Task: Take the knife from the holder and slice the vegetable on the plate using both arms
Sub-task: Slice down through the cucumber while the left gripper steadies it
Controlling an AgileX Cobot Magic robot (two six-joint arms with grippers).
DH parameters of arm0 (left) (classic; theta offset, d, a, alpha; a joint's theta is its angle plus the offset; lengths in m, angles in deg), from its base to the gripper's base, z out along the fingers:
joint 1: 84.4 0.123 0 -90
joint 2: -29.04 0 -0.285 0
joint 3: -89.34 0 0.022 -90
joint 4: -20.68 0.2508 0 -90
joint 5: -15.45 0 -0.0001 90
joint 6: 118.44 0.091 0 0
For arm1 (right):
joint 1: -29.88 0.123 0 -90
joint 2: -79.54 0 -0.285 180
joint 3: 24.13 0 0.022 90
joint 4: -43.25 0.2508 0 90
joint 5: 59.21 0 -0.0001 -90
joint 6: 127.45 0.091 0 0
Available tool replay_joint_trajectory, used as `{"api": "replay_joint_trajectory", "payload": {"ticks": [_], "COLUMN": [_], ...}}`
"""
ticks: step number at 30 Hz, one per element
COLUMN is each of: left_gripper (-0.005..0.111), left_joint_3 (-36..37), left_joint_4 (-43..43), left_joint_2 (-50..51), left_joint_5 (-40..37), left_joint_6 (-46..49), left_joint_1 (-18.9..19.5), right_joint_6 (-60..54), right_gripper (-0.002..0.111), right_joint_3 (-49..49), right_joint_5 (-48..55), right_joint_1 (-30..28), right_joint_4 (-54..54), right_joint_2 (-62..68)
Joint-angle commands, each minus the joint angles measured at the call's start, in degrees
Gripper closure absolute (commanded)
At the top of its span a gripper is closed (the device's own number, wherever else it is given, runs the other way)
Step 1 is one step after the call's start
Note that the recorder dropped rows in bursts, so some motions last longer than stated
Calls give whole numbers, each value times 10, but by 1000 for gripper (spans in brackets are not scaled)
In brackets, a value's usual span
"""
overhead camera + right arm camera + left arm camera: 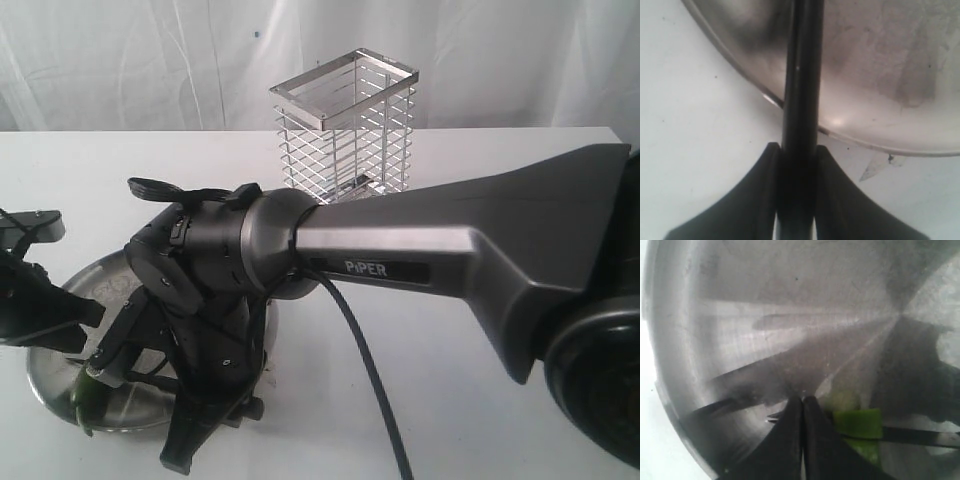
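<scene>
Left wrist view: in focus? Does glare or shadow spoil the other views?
Left wrist view: blurred all over, dark shadows streaking the plate, the vegetable smeared; right wrist view: the knife in the right pincer looms unsharp, one glint on the plate rim; exterior view: evenly lit, sharp enough.

Bright, even light; the plate (790, 300) shows streaky glare and dark shadows, both wrist views softly blurred

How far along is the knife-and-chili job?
Done: the slim black knife is out of the chrome wire holder and clamped in the right pincer. In hand: blade over the round steel plate, shut left pincer beside the small green chili pepper. Left: the slicing; no finished cut is visible.
</scene>
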Motion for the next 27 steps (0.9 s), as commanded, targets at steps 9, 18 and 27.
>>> {"api": "replay_joint_trajectory", "payload": {"ticks": [9,18,27], "left_gripper": [103,60,60], "left_joint_3": [24,47,47], "left_joint_4": [-9,-89,-65], "left_joint_2": [-88,-88,-51], "left_joint_5": [-111,-129,-105], "left_joint_6": [-3,72,64], "left_joint_1": [-1,-2,-50], "right_joint_6": [0,0,3], "right_gripper": [108,108,108], "right_joint_3": [4,4,4], "right_joint_5": [64,59,59], "right_joint_1": [-1,-1,-1], "right_joint_4": [-27,-27,-41], "right_joint_2": [-7,-7,-7]}}
